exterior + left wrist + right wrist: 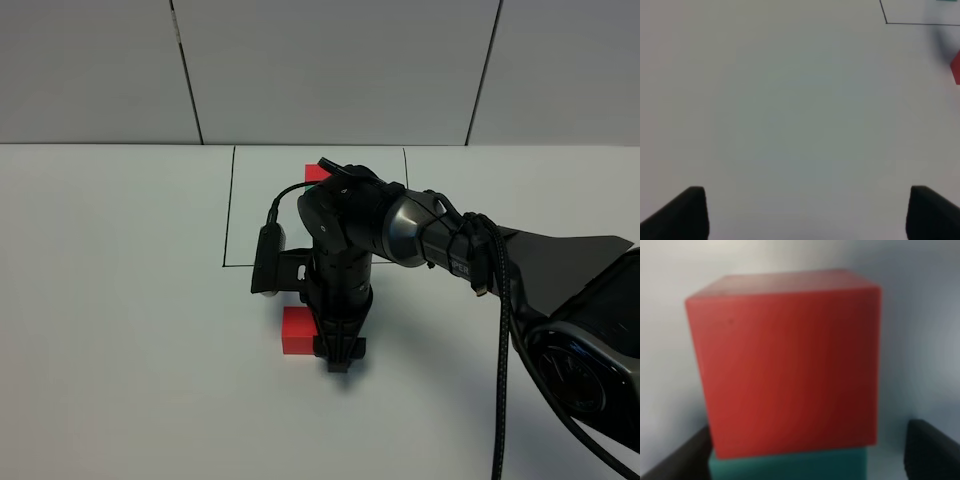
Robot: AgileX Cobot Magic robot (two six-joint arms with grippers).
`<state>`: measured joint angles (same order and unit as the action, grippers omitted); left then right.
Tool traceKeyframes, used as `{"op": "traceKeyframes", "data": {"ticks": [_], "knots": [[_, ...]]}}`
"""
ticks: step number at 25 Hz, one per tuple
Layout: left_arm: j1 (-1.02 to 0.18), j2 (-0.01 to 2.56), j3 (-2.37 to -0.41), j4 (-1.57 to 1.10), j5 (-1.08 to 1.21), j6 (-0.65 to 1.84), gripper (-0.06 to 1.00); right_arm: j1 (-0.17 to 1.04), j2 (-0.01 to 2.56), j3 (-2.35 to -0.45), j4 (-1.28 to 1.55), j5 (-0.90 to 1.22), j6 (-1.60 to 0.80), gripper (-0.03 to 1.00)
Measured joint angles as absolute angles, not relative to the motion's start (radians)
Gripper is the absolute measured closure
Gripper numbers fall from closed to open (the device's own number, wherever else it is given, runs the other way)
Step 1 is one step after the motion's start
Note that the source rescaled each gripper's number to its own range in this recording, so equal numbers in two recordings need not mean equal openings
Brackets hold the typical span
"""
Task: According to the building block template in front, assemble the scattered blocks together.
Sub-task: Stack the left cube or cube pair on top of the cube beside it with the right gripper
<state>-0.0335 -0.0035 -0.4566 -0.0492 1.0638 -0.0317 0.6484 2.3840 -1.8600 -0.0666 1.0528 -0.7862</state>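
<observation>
Table: left hand apart, right hand apart around teal cube touching red cube.

Right arm stretched across the middle, wrist bent steeply down. right gripper points straight down, jaws parted. left gripper: fingers spread wide.

Glossy black arm, thick black cable

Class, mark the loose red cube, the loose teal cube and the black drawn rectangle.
loose red cube (785, 365): right wrist view, centre of facing side.
loose teal cube (790, 466): right wrist view, visible top strip.
black drawn rectangle (229, 205): exterior high view, left line.
</observation>
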Motion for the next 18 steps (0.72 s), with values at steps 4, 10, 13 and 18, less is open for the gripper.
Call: {"op": "traceKeyframes", "data": {"ticks": [4,10,13,18], "knots": [[-0.034,-0.003,-0.457,-0.049,1.064,-0.032,0.15,0.648,2.376,-1.858,-0.069,1.075,-0.772,-0.01],[-0.034,-0.003,-0.457,-0.049,1.064,-0.032,0.15,0.648,2.321,-1.849,-0.073,1.153,-0.744,-0.01],[-0.034,-0.003,-0.457,-0.049,1.064,-0.032,0.15,0.648,2.274,-1.849,-0.073,1.165,-0.712,-0.01],[-0.034,-0.003,-0.457,-0.049,1.064,-0.032,0.15,0.645,2.197,-1.849,-0.073,1.183,-0.617,-0.01]]}}
